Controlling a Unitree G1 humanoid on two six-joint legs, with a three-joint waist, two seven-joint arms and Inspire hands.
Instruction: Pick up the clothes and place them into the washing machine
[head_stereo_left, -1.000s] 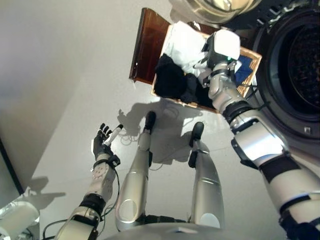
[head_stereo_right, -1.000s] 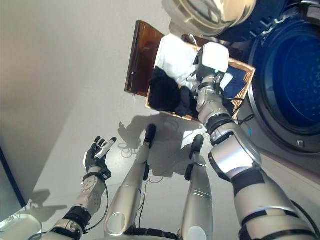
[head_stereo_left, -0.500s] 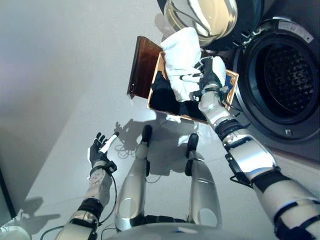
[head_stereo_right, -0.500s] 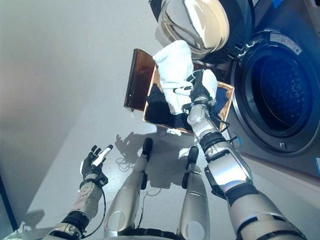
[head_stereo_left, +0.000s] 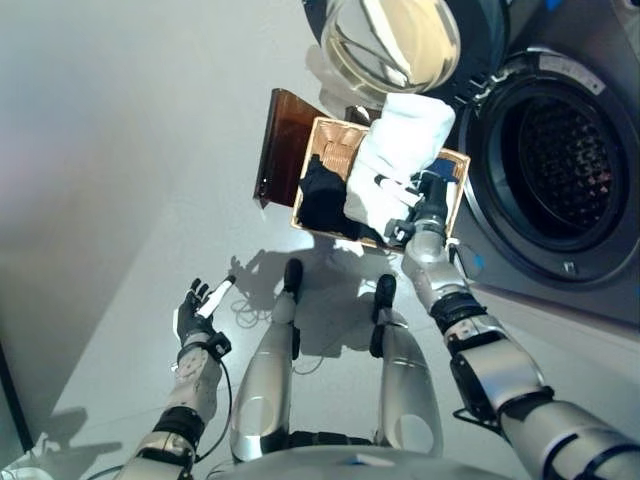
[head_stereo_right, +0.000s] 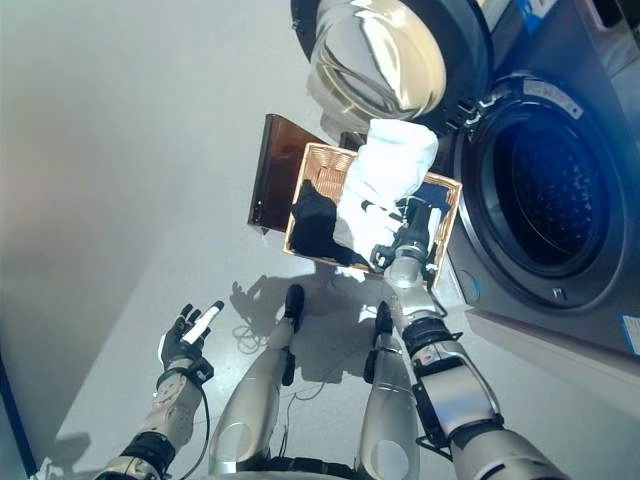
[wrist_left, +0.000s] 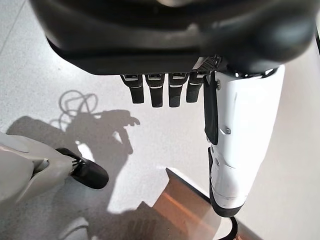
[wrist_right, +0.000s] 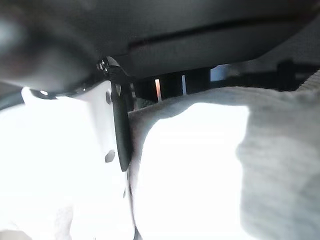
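Clothes: white towel hung pinched in R hand, upper middle of frame, over basket, lifted to go into washer at upper right. L hand spread, idle, lower left.

The pale grey floor carries a woven basket set close against the front of the washing machine; a dark brown board stands at the basket's far-left side. Inside the basket lie dark clothes beside a white garment, with something blue at the machine-side end.
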